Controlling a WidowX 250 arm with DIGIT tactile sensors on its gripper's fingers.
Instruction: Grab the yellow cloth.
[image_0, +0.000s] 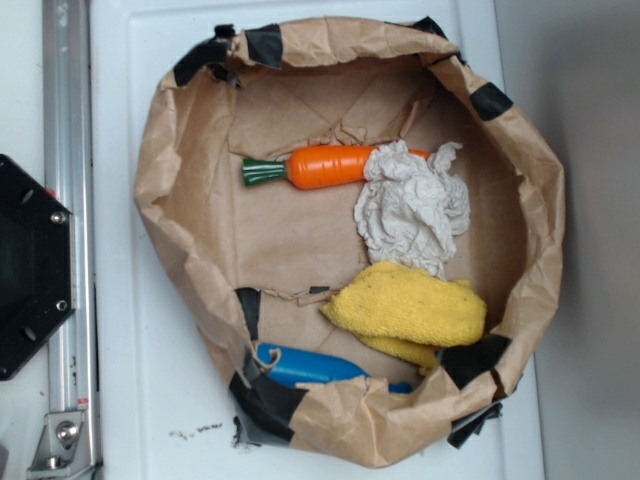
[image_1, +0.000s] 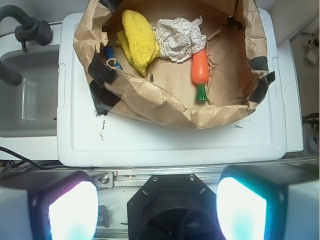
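The yellow cloth (image_0: 410, 307) is a thick fuzzy wad lying inside a brown paper bag (image_0: 180, 200), at its lower right; in the wrist view the yellow cloth (image_1: 137, 41) sits at the top left. My gripper (image_1: 157, 210) shows only in the wrist view. Its two fingers (image_1: 72, 210) stand wide apart with nothing between them. It hangs high above the black base, well short of the bag and the cloth. The exterior view shows no gripper.
In the bag lie an off-white rag (image_0: 410, 205), an orange toy carrot (image_0: 325, 166) and a blue object (image_0: 300, 366). The bag sits on a white lid (image_1: 165, 140). The black robot base (image_0: 30, 265) and a metal rail (image_0: 68, 150) are on the left.
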